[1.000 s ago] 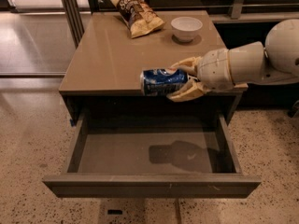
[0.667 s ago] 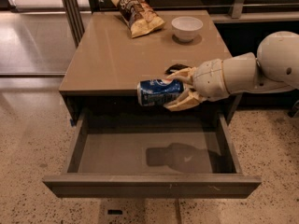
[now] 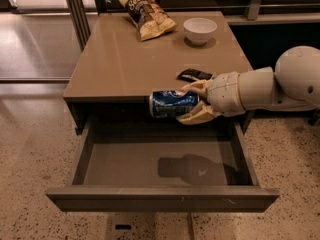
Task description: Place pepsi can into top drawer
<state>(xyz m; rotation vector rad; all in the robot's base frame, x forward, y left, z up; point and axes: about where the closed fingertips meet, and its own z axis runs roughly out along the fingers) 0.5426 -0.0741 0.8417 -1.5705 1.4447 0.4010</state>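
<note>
Can (image 3: 170,104) on its side, clamped in end effector (image 3: 184,104), hanging over rear of open drawer (image 3: 160,198), just in front of surface (image 3: 125,59) edge. Best: carry toward drawer middle, lower close to floor, release gently; sideways can likely rolls.

The pepsi can (image 3: 172,104), deep blue with white markings and a silver end, is clasped by the cream-coloured gripper (image 3: 190,104) above the back of the top drawer (image 3: 160,199), which is seen in plain grey-brown. The worktop (image 3: 125,59) is coloured an even tan. On it a white bowl (image 3: 200,30), a black wrapper (image 3: 194,75) and a dark-and-yellow printed chip bag (image 3: 147,15) are found.
</note>
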